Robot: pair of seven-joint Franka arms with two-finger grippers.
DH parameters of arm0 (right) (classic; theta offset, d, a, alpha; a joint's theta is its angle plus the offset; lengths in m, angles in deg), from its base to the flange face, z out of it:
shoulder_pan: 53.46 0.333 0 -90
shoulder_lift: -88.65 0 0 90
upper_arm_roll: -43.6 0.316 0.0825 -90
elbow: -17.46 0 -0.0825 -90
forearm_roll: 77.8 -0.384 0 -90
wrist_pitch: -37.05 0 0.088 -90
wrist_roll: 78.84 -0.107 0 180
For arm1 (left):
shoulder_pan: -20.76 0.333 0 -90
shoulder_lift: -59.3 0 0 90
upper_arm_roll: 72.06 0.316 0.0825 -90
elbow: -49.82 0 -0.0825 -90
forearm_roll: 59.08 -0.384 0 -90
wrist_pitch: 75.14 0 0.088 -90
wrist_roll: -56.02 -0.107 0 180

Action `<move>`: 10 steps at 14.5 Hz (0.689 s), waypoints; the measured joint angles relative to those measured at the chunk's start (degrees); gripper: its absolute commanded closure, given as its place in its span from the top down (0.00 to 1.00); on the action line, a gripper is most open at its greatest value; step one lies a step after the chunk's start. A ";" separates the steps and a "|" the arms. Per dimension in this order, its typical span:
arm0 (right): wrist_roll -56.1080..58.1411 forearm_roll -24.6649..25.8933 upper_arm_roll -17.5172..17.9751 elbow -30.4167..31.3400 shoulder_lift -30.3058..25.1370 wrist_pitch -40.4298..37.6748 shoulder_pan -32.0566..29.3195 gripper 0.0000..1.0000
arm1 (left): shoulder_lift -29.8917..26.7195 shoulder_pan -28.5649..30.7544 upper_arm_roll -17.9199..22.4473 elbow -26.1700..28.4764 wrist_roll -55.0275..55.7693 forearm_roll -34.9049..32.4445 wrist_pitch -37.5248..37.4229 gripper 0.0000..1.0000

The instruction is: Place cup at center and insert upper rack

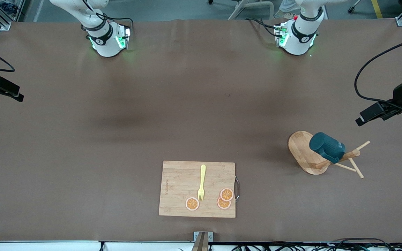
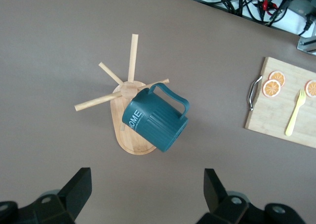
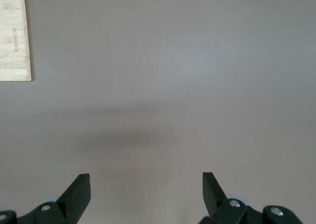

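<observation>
the cup [image 1: 326,147] hangs on a peg of the upper rack [image 1: 304,153], which stands on the tabletop [image 1: 117,139] toward the left arm's end. left end effector [image 2: 148,192] hovers above it, fingers spread. right end effector [image 3: 146,192] hovers over bare tabletop, fingers spread.

Dark teal-green cup [image 1: 326,147] hangs on light bamboo mug tree [image 1: 304,151], toward the left arm's end of the table. Rectangular wooden cutting board [image 1: 180,188], nearer the camera, carries yellow fork [image 1: 201,183] and three orange slices [image 1: 226,194].
</observation>
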 measured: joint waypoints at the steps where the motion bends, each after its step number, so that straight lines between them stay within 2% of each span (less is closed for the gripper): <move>1: 0.00 0.00 0.00 0.00 0.00 0.00 0.00 1.00 | -0.51 -1.97 1.92 0.00 -1.40 -0.55 -0.34 1.00; 4: 0.00 0.00 0.01 0.00 0.00 0.00 0.00 1.00 | -2.22 -5.31 5.42 -0.01 -3.86 -0.95 -2.06 1.00; 10: 0.00 0.00 0.00 0.00 0.00 -0.01 0.00 1.00 | -4.91 -5.36 5.50 0.06 -6.24 -1.17 -5.68 1.00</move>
